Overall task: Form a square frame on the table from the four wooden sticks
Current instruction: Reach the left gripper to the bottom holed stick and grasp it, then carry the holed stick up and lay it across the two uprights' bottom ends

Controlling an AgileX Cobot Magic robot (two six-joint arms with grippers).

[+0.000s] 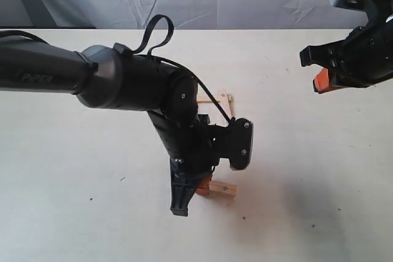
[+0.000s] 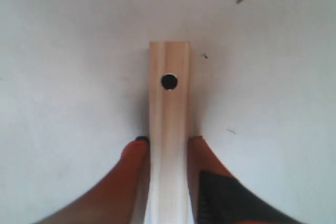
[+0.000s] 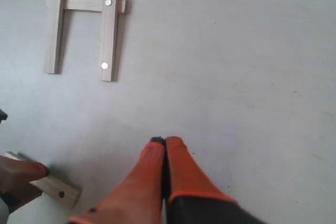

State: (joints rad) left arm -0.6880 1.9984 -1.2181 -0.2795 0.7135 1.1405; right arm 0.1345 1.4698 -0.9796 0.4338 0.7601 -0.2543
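— What are we looking at first?

— We are looking at the table (image 1: 67, 213), pale and speckled, filling the exterior view. The left arm (image 1: 123, 81) is reaching across it from 9 o'clock toward the middle, and the right arm (image 1: 362, 41) is hanging at 2 o'clock.

— And the frame?

— We are seeing three sticks (image 3: 108, 34) lying near the table's centre. Two are running side by side, and one is crossing over their ends at one side, so the shape is standing open on the other. In the exterior view the left arm is covering most of it.

— Where is the last piece?

— We are finding the fourth stick (image 2: 169, 98) at 6 o'clock from those three and apart from them. The left gripper (image 2: 168, 142) is pinching it, with the orange fingers (image 2: 134, 153) pressing on both long edges. Its free end, with a dark hole, is sticking out past the tips. We are not able to tell whether it is touching the table.

— And the other one?

— We are seeing the right gripper (image 3: 165, 142) above bare table with its fingertips pressed together, holding nothing.
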